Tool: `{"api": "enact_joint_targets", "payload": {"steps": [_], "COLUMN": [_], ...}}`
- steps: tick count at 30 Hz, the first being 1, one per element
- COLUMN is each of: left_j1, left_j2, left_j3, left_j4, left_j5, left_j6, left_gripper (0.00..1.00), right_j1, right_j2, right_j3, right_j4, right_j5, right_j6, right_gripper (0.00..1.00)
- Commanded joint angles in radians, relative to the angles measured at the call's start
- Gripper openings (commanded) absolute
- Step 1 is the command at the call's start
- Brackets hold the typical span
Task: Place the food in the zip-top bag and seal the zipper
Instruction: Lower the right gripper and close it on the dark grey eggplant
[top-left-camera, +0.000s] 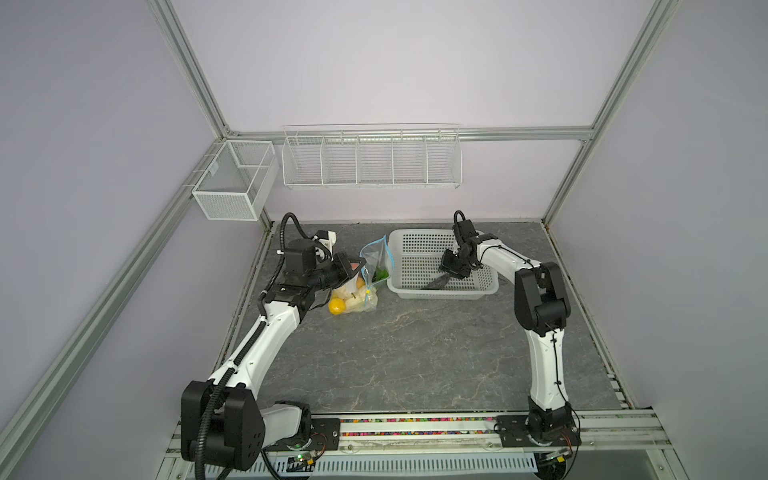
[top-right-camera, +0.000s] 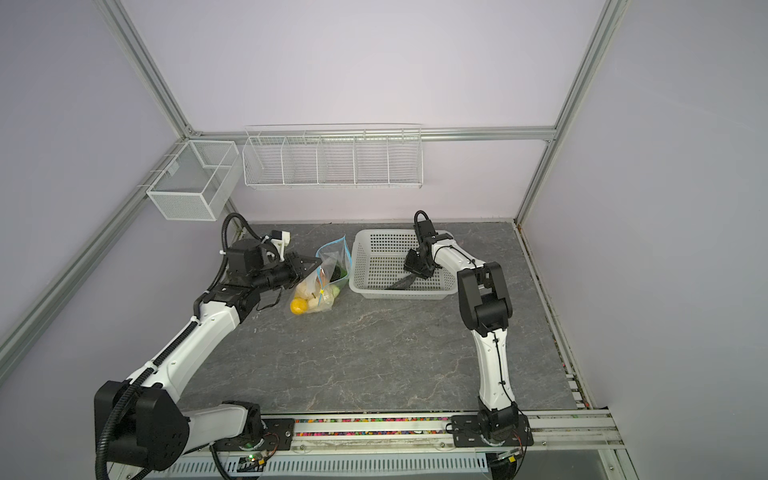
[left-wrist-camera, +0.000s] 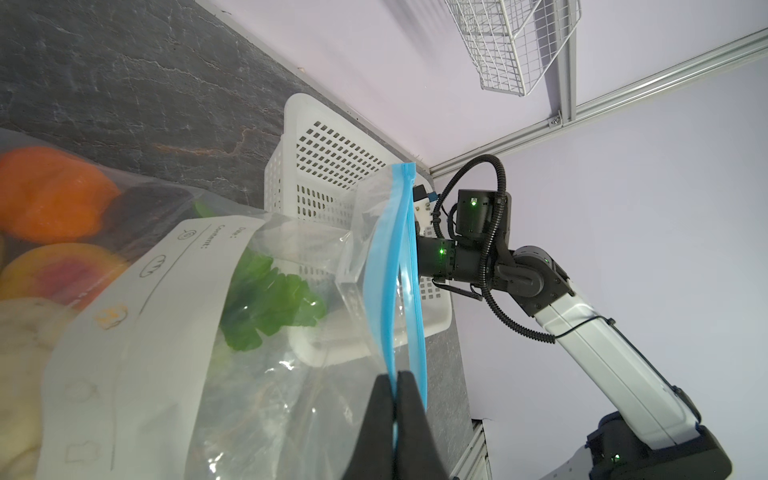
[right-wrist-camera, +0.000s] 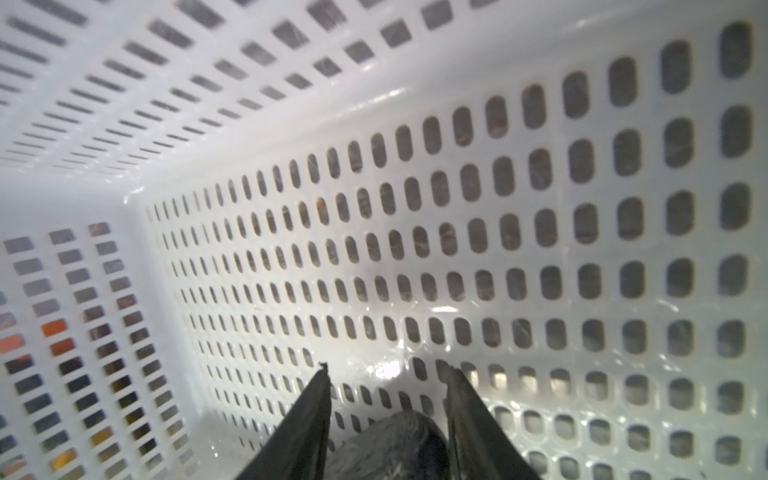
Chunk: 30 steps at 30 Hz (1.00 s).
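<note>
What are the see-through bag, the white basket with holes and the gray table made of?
The bag looks like thin, glossy clear plastic: it crinkles and you can see through it. The basket seems hard, shiny white plastic, with molded holes and glints. The table looks like matte gray stone with pale veins, possibly only a print.

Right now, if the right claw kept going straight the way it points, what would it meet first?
The dark rounded food piece between the fingers of the right claw, long and tapering, perhaps a fish; just past it, the floor of the white basket. Whether the fingers touch it is unclear.
</note>
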Motion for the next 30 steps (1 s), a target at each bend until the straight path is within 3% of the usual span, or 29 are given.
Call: {"api": "enact_joint_targets", "payload": {"steps": [1,7,14,30], "left_j1": [-0.001,0.0,0.0,0.001], "left_j2": [-0.016,-0.021,-0.032,-0.055], "left_j3": [-0.01,-0.012,-0.02,-0.033], "left_j4": [0.01,0.011,0.01,0.018], "left_j5": [-0.003,-0.005,-0.012,-0.014], "left_j6": [-0.001,-0.002,0.001,0.006], "left_gripper": [0.0,0.0,0.0,0.0], "right_j1": [-0.001,0.0,0.012,0.054], "right_j2": [0.03,-0.006,-0.161,-0.119], "right_j3": [0.068,0.132,-0.051,-0.116], "right_j4": [0.017,-0.037,-0.076,-0.05], "right_j5": [-0.033,0.024,0.108,-0.008], "right_j6": [0.02,-0.021,-0.028,0.016], "right_gripper": [0.48,0.54,0.6,0.71]}}
